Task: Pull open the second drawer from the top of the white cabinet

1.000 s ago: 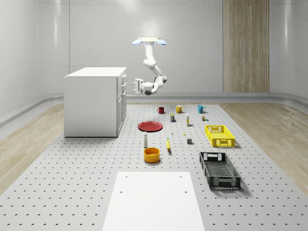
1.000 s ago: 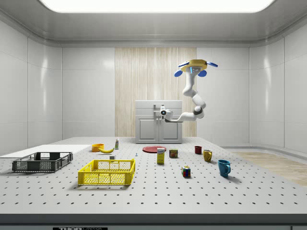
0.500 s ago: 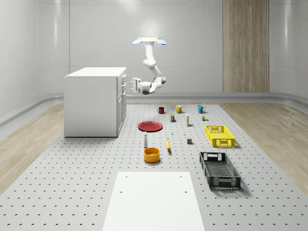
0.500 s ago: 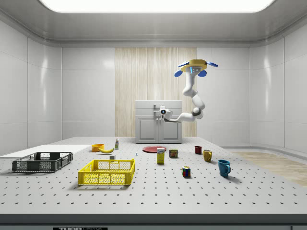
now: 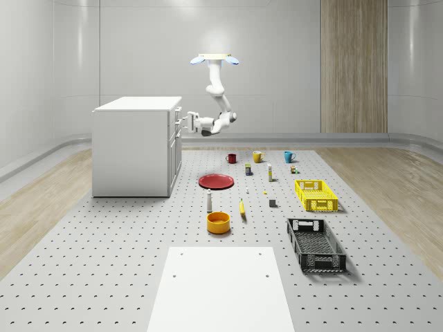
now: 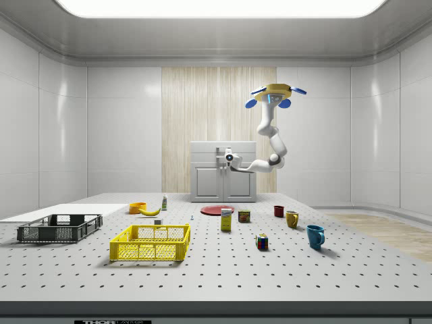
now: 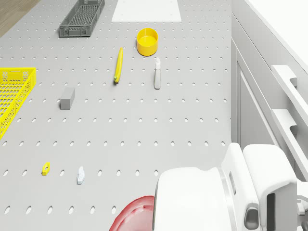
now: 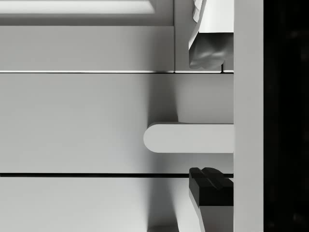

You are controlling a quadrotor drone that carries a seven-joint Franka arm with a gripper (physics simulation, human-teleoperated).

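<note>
**Counter point(image 5: 104, 277), grey and perforated; contents listed front to back as the whole-scene view shows them.**

- White board point(image 5: 221, 290): lies flat at the middle of the front edge.
- Black crate point(image 5: 316, 243): beyond the board, towards the right edge in the whole-scene view.
- Orange bowl point(image 5: 218, 222), banana point(image 5: 242, 208), small upright bottle point(image 5: 209, 200): grouped close together at mid-counter.
- Yellow crate point(image 5: 316, 195): behind the black crate, apart from it.
- Red plate point(image 5: 217, 181): lies flat, near the foot of the cabinet front.
- Red mug point(image 5: 231, 158), yellow mug point(image 5: 257, 157), blue mug point(image 5: 288, 156): in a row towards the back edge.
- White cabinet point(image 5: 131, 149): stands on the counter's left half in the whole-scene view, with its drawer fronts facing the plate. The second drawer point(image 8: 77, 123) sits flush with its neighbours, closed.
- Drone point(image 5: 215, 60): hovers high over the counter's back part, beside the cabinet front, arm bent down towards the drawers.
- Tool point(image 5: 184, 120): at the second drawer's handle point(image 8: 193, 137). Its fingers point(image 8: 208, 54) are spread wide, one on each side of the handle, with a gap to each.
</note>
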